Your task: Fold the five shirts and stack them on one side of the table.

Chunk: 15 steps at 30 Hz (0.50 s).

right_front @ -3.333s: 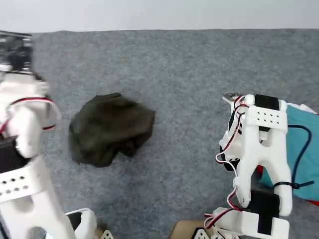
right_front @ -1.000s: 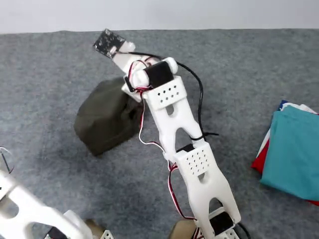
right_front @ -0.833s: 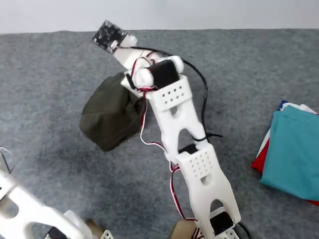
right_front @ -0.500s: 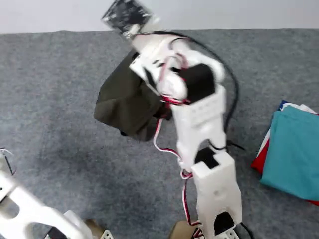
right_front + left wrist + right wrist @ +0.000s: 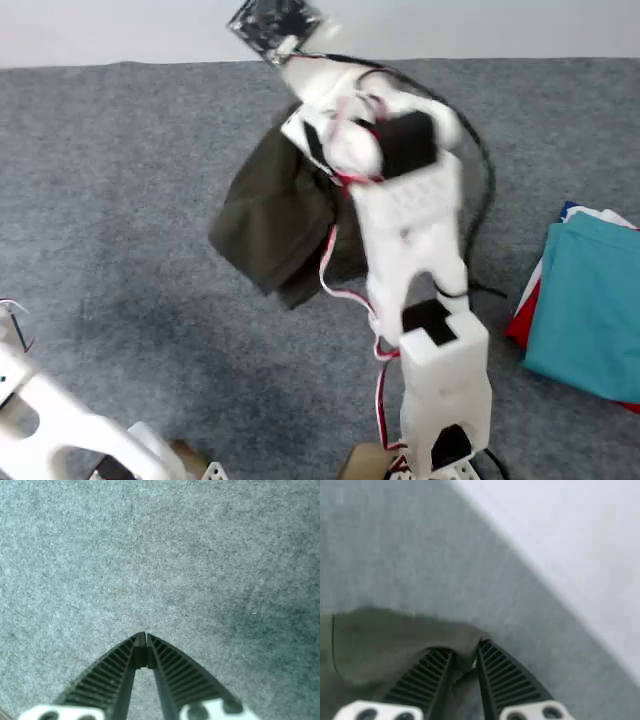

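I see a table (image 5: pixel 130 180) covered edge to edge in mottled grey felt, its far edge meeting a pale wall. At its right side lies a stack of folded shirts (image 5: pixel 580 340): a teal shirt (image 5: pixel 600 290) on top, a red layer (image 5: pixel 522 318) showing beneath it, and a white-and-blue corner (image 5: pixel 575 213) poking out at the far end. Near the middle a dark shirt (image 5: pixel 275 215) hangs over the felt; I cannot tell whether its lowest fold touches.

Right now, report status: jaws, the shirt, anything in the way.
Right jaws shut on dark olive cloth shirt, hanging bunched above grey felt table. Left jaws shut, empty, over felt. Folded teal-topped shirt stack off to the side, apart.
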Tool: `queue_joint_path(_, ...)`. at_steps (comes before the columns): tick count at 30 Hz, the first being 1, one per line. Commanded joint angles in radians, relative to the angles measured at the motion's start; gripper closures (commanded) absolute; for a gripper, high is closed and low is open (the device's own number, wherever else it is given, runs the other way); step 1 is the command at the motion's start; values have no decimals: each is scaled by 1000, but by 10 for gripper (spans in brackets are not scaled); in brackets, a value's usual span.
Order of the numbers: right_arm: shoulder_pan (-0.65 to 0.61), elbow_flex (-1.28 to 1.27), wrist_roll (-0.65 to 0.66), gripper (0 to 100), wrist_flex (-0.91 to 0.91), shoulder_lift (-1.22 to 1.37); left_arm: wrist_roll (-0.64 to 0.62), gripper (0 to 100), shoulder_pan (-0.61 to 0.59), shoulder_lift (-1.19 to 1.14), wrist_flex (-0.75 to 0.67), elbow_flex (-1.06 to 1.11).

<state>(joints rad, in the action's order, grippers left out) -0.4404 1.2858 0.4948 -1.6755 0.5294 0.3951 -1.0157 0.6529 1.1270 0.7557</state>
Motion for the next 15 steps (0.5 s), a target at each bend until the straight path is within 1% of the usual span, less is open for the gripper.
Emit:
queue_joint_path(1,96,-54,5,988,62,84,6,992,-8,25,-12,-5)
queue_joint_path(5,193,-57,8,984,64,211,6,992,-8,25,-12,-5)
queue_joint_path(7,240,-57,8,942,51,255,6,992,-8,25,-12,-4)
queue_joint_path(11,303,-55,5,789,22,277,6,992,-3,25,-12,-4)
queue_joint_path(12,314,-55,5,776,21,268,6,992,-2,25,-12,-4)
queue_joint_path(15,318,-55,9,783,5,213,6,992,0,25,-12,-4)
